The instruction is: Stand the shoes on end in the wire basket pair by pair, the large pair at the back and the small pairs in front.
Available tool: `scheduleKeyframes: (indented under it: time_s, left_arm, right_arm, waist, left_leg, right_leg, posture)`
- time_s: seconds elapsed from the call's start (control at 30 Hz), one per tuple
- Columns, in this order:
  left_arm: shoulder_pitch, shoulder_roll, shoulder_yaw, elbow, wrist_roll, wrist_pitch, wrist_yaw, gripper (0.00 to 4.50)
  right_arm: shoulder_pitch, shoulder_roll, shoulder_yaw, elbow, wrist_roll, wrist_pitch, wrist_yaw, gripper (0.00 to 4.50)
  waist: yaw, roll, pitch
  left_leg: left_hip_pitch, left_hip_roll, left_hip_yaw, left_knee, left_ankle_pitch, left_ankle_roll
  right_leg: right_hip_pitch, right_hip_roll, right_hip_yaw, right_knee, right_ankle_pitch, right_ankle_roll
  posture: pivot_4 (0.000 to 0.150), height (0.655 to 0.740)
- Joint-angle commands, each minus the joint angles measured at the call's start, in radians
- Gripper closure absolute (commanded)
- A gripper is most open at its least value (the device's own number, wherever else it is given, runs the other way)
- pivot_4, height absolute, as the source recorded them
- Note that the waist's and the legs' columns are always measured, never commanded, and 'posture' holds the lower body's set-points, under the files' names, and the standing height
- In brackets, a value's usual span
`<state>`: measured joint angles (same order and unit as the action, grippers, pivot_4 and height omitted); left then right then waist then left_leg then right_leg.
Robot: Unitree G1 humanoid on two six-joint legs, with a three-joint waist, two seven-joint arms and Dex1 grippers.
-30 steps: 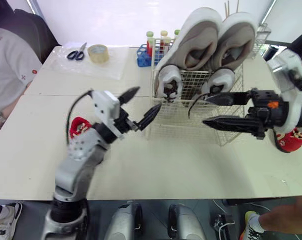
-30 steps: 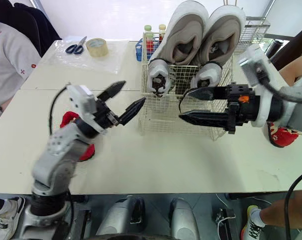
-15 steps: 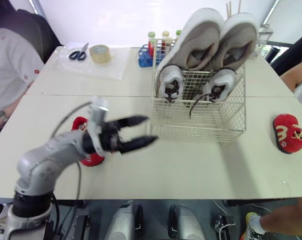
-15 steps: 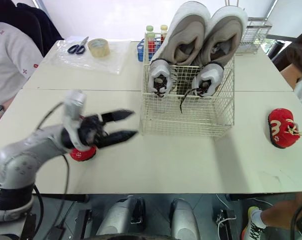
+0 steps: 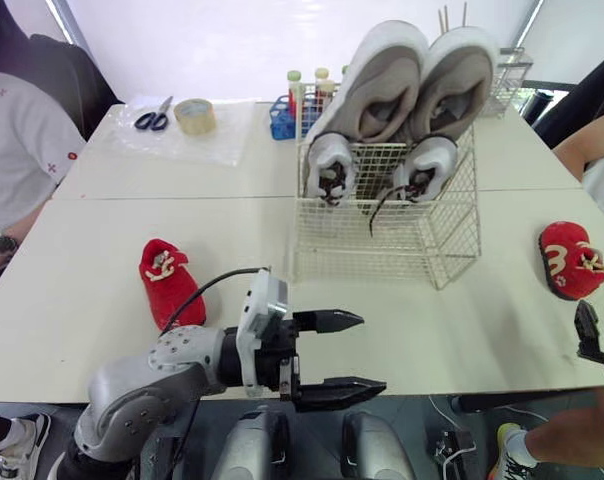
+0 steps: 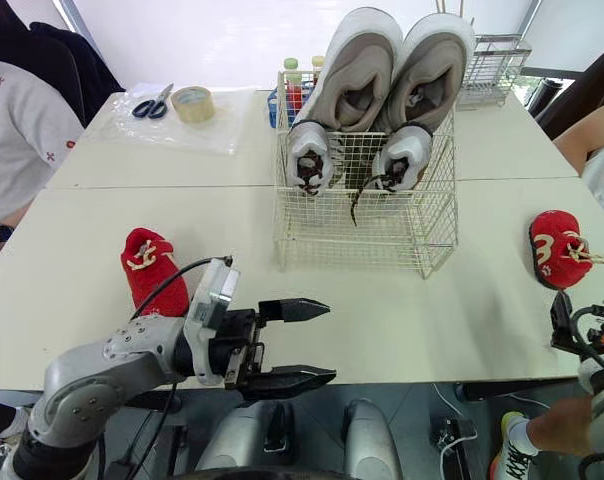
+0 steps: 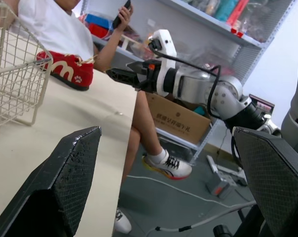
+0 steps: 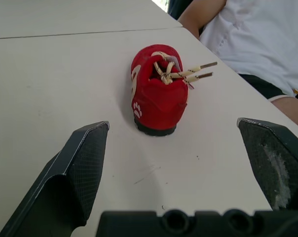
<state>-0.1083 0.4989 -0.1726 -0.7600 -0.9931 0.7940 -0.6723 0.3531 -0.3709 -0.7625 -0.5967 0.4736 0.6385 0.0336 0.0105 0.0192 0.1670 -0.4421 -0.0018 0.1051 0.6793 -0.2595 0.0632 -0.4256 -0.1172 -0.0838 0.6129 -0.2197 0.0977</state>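
Currently: large grey pair stands on end at the far side of the wire basket, with a small white pair upright just in front of it. Near part of the basket: unfilled. Outstanding: two red shoes lying on the worktop, well apart, left red shoe to the basket's left and right red shoe far out near the right edge. My left pincer: spread wide, holding nothing, over the near edge. My right pincer: likewise wide apart and unladen, facing the right red shoe. Step in hand, as I judge it: collect that shoe. Method advised: straddle its sides, clear of the loose laces, close on the firm upper, then stand it on end in the near part.
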Motion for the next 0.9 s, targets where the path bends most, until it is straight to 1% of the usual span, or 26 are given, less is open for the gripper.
scheduleKeyframes:
  time_s: [0.03,0.07,0.13,0.4,0.47,0.53,0.63,0.9]
  left_arm:
    - [-0.001,0.040,0.016,-0.003,0.055,-0.045,-0.031,0.05]
    - [-0.007,0.050,0.022,0.007,0.057,-0.048,-0.040,0.05]
    - [-0.021,0.071,0.033,0.021,0.053,-0.050,-0.058,0.05]
    - [-0.060,0.143,0.086,0.048,0.029,-0.039,-0.106,0.05]
    - [-0.054,0.154,0.092,0.048,0.032,-0.040,-0.109,0.05]
    - [-0.032,0.168,0.103,0.036,0.036,-0.037,-0.101,0.05]
    - [0.003,0.191,0.131,0.019,0.024,-0.035,-0.091,0.05]
    - [0.057,0.252,0.195,-0.009,-0.016,-0.018,-0.087,0.05]
  right_arm:
    - [-0.054,0.078,0.062,0.075,-0.054,-0.081,-0.047,0.00]
    - [-0.078,0.098,0.076,0.112,-0.066,-0.106,-0.058,0.00]
    - [-0.119,0.127,0.103,0.178,-0.094,-0.160,-0.065,0.00]
    - [-0.265,0.175,0.162,0.459,-0.207,-0.390,-0.139,0.00]
    - [-0.297,0.169,0.170,0.517,-0.220,-0.430,-0.144,0.00]
    - [-0.370,0.140,0.167,0.645,-0.240,-0.494,-0.158,0.00]
    - [-0.443,0.105,0.165,0.786,-0.258,-0.570,-0.165,0.00]
    - [-0.512,0.088,0.182,0.957,-0.273,-0.707,-0.180,0.00]
  waist:
    - [0.004,0.000,0.000]
    - [0.003,0.001,0.000]
    - [0.003,0.004,-0.001]
    - [-0.004,0.005,0.000]
    - [-0.004,0.004,0.000]
    - [-0.008,0.004,-0.001]
    - [-0.022,0.002,-0.001]
    - [-0.024,-0.001,-0.003]
  left_leg:
    - [-0.001,0.000,-0.001,-0.002,0.001,-0.001]
    - [0.000,0.000,-0.003,-0.002,0.001,-0.002]
    - [-0.001,0.000,-0.003,-0.002,0.002,-0.003]
    - [-0.001,-0.001,-0.001,-0.002,0.002,-0.002]
    - [-0.001,-0.001,-0.001,-0.002,0.003,-0.004]
    - [0.000,-0.001,-0.001,-0.002,0.004,-0.007]
    - [0.001,-0.001,0.000,-0.001,0.005,-0.007]
    - [0.001,-0.001,0.000,-0.001,0.006,-0.007]
  right_leg:
    - [-0.001,0.000,0.000,0.000,-0.001,-0.001]
    - [-0.003,0.000,-0.002,0.000,-0.002,-0.003]
    - [-0.002,0.000,-0.002,0.000,-0.001,-0.003]
    - [-0.001,0.002,-0.002,0.001,-0.001,-0.003]
    - [-0.001,0.002,-0.002,0.001,-0.002,-0.003]
    - [-0.001,0.003,-0.002,0.001,-0.002,-0.003]
    - [0.001,0.003,-0.001,0.001,-0.001,-0.003]
    - [0.002,0.003,-0.001,0.001,-0.002,-0.002]
  posture:
    - [0.150,0.7371]
    - [0.150,0.7371]
    - [0.150,0.7371]
    - [0.150,0.7371]
    - [0.150,0.7371]
    - [0.150,0.7371]
    - [0.150,0.7371]
    - [0.150,0.7371]
